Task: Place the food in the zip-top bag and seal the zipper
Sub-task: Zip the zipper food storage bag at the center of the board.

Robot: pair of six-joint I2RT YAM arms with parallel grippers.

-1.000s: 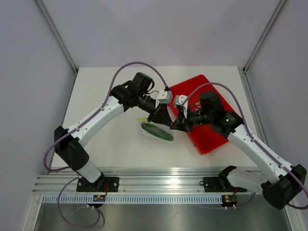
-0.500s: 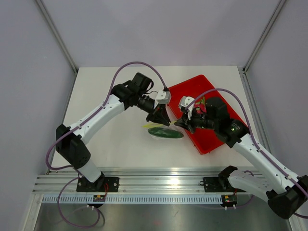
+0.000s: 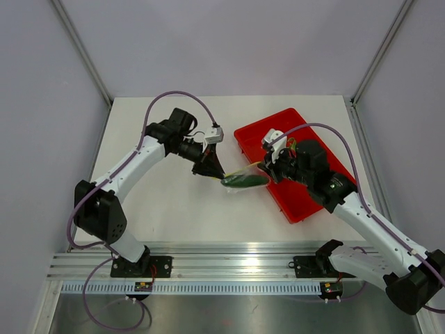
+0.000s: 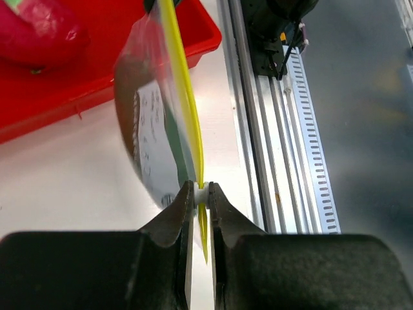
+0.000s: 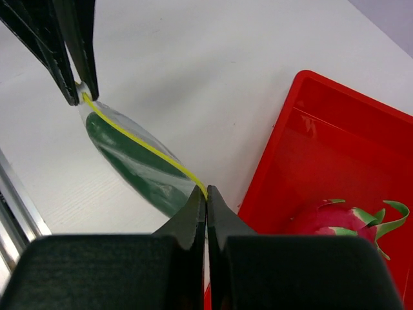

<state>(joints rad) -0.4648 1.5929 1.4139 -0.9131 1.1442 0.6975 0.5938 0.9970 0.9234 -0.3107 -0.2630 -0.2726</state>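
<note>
The clear zip-top bag (image 3: 240,185) hangs stretched between my two grippers, just left of the red tray. The dark green food (image 3: 246,181) lies inside it, seen through the plastic (image 5: 139,168). The yellow-green zipper (image 5: 139,143) runs taut along the bag's top edge from one gripper to the other. My left gripper (image 4: 201,194) is shut on the zipper's left end (image 4: 184,97), with a small white piece pinched between its tips. My right gripper (image 5: 206,194) is shut on the zipper's right end. In the top view the left gripper (image 3: 217,174) and right gripper (image 3: 266,169) face each other.
The red tray (image 3: 306,202) stands at the right under my right arm, holding a pink dragon fruit (image 5: 348,219) with green tips. The aluminium rail (image 4: 271,161) runs along the table's near edge. White tabletop (image 3: 153,202) lies to the left of the bag.
My left gripper has drawn leftward along the yellow strip, away from the right gripper. The bag has shifted right toward the tray and now hangs taut between both grippers.
</note>
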